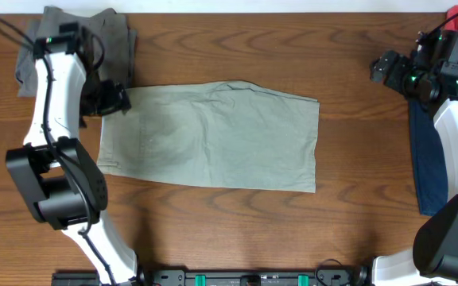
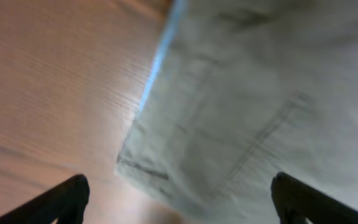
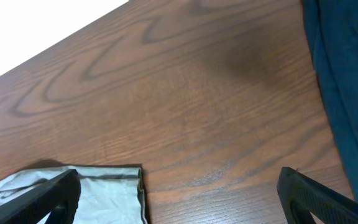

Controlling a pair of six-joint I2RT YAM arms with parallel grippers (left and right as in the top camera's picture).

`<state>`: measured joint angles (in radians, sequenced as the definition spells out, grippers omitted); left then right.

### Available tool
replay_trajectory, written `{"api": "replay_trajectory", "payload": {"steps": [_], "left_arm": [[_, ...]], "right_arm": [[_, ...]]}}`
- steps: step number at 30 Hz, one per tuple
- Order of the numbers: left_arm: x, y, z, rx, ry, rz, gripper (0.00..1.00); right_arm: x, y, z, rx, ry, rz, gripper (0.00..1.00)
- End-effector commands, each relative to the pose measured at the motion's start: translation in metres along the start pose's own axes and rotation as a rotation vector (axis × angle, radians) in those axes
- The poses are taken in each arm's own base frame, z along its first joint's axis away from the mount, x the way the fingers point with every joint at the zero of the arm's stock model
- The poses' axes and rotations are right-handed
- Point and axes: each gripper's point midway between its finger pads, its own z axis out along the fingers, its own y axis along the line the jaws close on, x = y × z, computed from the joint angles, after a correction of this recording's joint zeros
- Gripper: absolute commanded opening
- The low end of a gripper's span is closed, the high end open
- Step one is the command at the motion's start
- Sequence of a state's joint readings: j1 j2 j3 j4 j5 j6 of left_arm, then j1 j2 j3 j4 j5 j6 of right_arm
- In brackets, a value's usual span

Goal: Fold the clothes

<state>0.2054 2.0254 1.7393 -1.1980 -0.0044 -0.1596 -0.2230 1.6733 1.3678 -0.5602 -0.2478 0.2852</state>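
Observation:
Pale khaki-green shorts [image 1: 213, 135] lie flat, folded in half, in the middle of the table. My left gripper [image 1: 116, 99] is open just above their left edge; the left wrist view shows their near left corner and stitched pocket seams [image 2: 247, 106], blurred, between the fingers [image 2: 179, 202]. My right gripper [image 1: 384, 67] is open and empty above bare wood at the far right, away from the shorts; in its wrist view [image 3: 179, 193] a corner of the shorts [image 3: 104, 193] shows at the lower left. Dark grey shorts [image 1: 86, 36] lie at the far left. A navy garment [image 1: 428, 159] lies at the right edge.
The wooden table [image 1: 356, 222] runs to a white far edge [image 3: 36, 31]. The navy garment also shows in the right wrist view [image 3: 347, 81]. A red object [image 1: 454, 14] sits at the far right corner behind the right arm.

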Motion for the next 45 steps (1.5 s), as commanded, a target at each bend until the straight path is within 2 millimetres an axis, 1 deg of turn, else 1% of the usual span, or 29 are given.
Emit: {"api": "replay_trajectory", "payload": {"steps": [1, 3, 5, 7, 10, 16, 18, 23, 25, 28, 29, 32, 33, 34, 37, 42, 45], "left_arm": [[0.006, 0.017, 0.025, 0.071, 0.039, -0.031, 0.95], [0.007, 0.013, 0.034, 0.206, 0.047, 0.0, 0.95], [0.009, 0.012, 0.039, 0.328, 0.05, 0.003, 0.95], [0.012, 0.013, 0.042, 0.4, 0.054, -0.006, 0.95], [0.02, 0.014, 0.049, 0.459, 0.076, -0.02, 0.95], [0.051, 0.006, 0.071, 0.466, 0.165, -0.027, 0.95], [0.057, 0.005, 0.077, 0.465, 0.18, -0.035, 0.95], [0.062, 0.005, 0.09, 0.461, 0.176, -0.032, 0.94], [0.064, 0.004, 0.093, 0.462, 0.172, -0.027, 0.9], [0.065, 0.002, 0.095, 0.462, 0.173, -0.019, 0.78], [0.066, 0.0, 0.095, 0.461, 0.174, -0.014, 0.76], [0.066, -0.002, 0.096, 0.45, 0.174, -0.002, 0.75], [0.066, 0.003, 0.098, 0.418, 0.171, -0.003, 0.75], [0.064, 0.01, 0.101, 0.373, 0.168, -0.01, 0.75], [0.058, 0.041, 0.107, 0.207, 0.154, -0.088, 0.75], [0.038, 0.057, 0.098, 0.188, 0.093, -0.121, 0.76], [0.018, 0.062, 0.093, 0.191, 0.02, -0.131, 0.76]], "right_arm": [[-0.001, 0.004, 0.0, -0.008, 0.0, 0.001, 0.99], [-0.001, 0.004, 0.0, -0.008, 0.0, 0.001, 0.99], [-0.001, 0.004, 0.0, -0.007, 0.0, 0.001, 0.99], [-0.001, 0.004, 0.0, -0.007, 0.0, 0.001, 0.99], [-0.001, 0.004, 0.0, -0.007, 0.0, 0.001, 0.99], [-0.001, 0.004, 0.0, -0.007, 0.0, 0.001, 0.99], [-0.001, 0.004, 0.0, -0.007, 0.0, 0.001, 0.99], [-0.001, 0.004, 0.0, -0.007, 0.0, 0.001, 0.99], [-0.001, 0.004, 0.0, -0.008, 0.0, 0.001, 0.99], [-0.001, 0.004, 0.0, -0.007, 0.0, 0.001, 0.99], [-0.001, 0.004, 0.0, -0.007, 0.0, 0.001, 0.99], [-0.001, 0.004, 0.0, -0.007, 0.0, 0.001, 0.99], [-0.001, 0.004, 0.0, -0.007, 0.0, 0.001, 0.99], [-0.001, 0.004, 0.0, -0.008, 0.0, 0.001, 0.99], [-0.001, 0.004, 0.0, -0.008, 0.0, 0.001, 0.99], [-0.001, 0.004, 0.0, -0.007, 0.0, 0.001, 0.99], [-0.001, 0.004, 0.0, -0.007, 0.0, 0.001, 0.99]]}}
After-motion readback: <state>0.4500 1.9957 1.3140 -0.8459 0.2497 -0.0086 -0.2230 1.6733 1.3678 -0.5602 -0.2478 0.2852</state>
